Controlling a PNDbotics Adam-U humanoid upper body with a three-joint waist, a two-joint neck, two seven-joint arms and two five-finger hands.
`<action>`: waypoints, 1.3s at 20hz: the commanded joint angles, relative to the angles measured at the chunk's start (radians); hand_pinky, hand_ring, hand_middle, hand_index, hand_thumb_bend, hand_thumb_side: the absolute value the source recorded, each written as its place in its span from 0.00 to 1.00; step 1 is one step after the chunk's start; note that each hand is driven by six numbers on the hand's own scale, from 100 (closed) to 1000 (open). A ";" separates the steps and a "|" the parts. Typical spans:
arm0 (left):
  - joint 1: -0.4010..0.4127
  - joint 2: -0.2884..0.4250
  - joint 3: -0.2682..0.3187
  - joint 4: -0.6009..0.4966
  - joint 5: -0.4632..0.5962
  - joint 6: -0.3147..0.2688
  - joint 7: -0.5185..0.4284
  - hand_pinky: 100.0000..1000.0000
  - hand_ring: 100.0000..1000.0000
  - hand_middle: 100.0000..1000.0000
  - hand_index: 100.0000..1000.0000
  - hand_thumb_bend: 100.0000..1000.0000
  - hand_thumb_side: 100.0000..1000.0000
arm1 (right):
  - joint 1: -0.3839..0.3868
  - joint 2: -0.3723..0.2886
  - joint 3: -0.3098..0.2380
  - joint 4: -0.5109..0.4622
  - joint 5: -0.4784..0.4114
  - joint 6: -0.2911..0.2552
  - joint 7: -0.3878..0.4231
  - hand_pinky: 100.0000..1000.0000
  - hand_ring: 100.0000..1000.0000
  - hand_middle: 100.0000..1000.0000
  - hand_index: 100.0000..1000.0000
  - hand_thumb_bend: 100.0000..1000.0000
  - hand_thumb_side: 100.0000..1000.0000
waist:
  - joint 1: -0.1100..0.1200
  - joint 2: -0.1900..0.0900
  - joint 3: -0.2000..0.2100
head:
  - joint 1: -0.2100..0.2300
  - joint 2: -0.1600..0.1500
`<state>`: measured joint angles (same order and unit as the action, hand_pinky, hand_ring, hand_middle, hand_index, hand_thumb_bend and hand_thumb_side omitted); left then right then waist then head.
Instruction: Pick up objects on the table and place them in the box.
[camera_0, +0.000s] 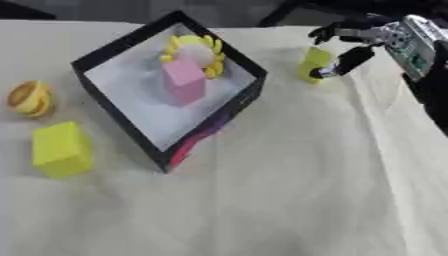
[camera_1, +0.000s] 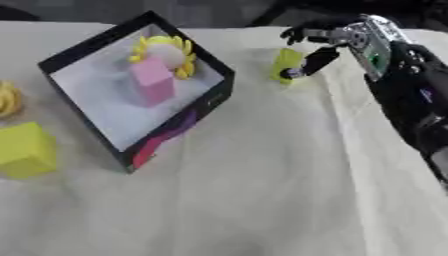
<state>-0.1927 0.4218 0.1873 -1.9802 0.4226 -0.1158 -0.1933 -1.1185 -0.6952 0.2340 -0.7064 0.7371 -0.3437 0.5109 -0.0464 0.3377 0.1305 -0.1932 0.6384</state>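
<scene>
Cream cloth (camera_0: 289, 200) covers your whole table, a bit wrinkled toward the right side, dark floor past the far edge.

So your small yellow-green block (camera_0: 314, 64) is standing on the cloth near the far right, just off the right corner of the black box (camera_0: 131, 132). Your right hand (camera_0: 367, 42) comes in from the upper right and sits right at that block: one dark finger (camera_0: 350, 61) curls down against its right side and another reaches over above its top. It looks like the hand is open at the block, but you can't really tell from either eye whether it's actually touching it. The block still looks planted on the cloth.

Moving out from there: the box is turned like a diamond, white inside, and already has a pink block (camera_0: 184, 80) standing in it with a yellow ruffled round thing (camera_0: 199, 52) behind it toward the far corner.

Left of the box, well apart from your hand, there's a big yellow cube (camera_0: 61, 149) and farther back a round yellow-orange object (camera_0: 29, 98) by the left edge.
</scene>
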 joint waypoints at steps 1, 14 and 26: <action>-0.007 0.014 0.004 -0.020 -0.010 0.001 -0.001 0.80 0.85 0.80 0.81 0.00 0.66 | -0.025 -0.019 -0.015 0.004 0.012 0.008 -0.009 0.98 0.91 0.82 1.00 0.36 0.50 | -0.011 0.000 0.001 | -0.007 -0.016; -0.008 0.007 -0.001 -0.020 -0.028 0.002 -0.005 0.80 0.86 0.80 0.80 0.00 0.67 | -0.021 -0.012 -0.031 0.037 0.049 0.048 -0.039 0.95 0.86 0.73 0.97 0.31 0.46 | -0.011 0.014 0.005 | -0.015 -0.023; -0.006 0.006 -0.005 -0.020 -0.037 0.003 -0.008 0.80 0.86 0.80 0.80 0.00 0.67 | -0.030 -0.010 -0.030 0.027 -0.004 0.072 -0.020 0.90 0.81 0.56 0.81 0.13 0.40 | -0.010 0.015 0.001 | -0.011 -0.017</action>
<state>-0.1938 0.4131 0.1809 -1.9802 0.3862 -0.1123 -0.1990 -1.1264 -0.6789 0.2097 -0.6629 0.7430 -0.2713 0.4862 -0.0465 0.3556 0.1331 -0.2054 0.6302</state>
